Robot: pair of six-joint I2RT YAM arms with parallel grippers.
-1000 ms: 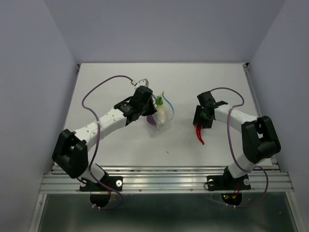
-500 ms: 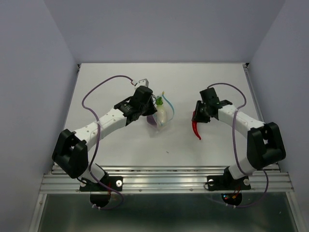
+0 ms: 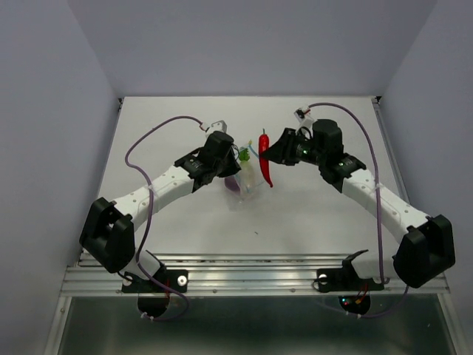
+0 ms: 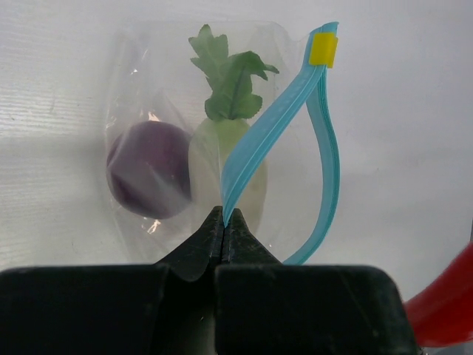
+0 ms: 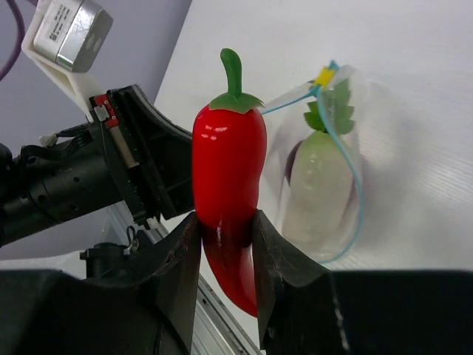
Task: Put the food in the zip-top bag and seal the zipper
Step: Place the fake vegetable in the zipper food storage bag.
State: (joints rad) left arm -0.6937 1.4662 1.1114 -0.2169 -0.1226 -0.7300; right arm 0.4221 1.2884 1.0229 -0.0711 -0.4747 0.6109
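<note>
The clear zip-top bag (image 3: 249, 185) lies at mid-table with the purple onion (image 4: 148, 177) and the white radish (image 4: 208, 164) inside it. My left gripper (image 4: 224, 216) is shut on one lip of the blue zipper (image 4: 259, 140) and holds the mouth apart. The other lip bows out to the right. My right gripper (image 5: 225, 222) is shut on the lower half of the red chili (image 5: 229, 163), stem up. In the top view the chili (image 3: 264, 161) hangs just right of the bag's mouth, clear of the table. The bag (image 5: 329, 222) shows behind it in the right wrist view.
A yellow slider (image 4: 323, 49) sits at the far end of the zipper. The left arm's wrist (image 5: 89, 170) is close behind the chili. A metal rail (image 3: 251, 277) runs along the near table edge, and grey walls enclose the other three sides.
My right gripper closed on the chili at the table's right, lifted it and carried it left and away, up to the bag's mouth. The left gripper and bag stayed put.
</note>
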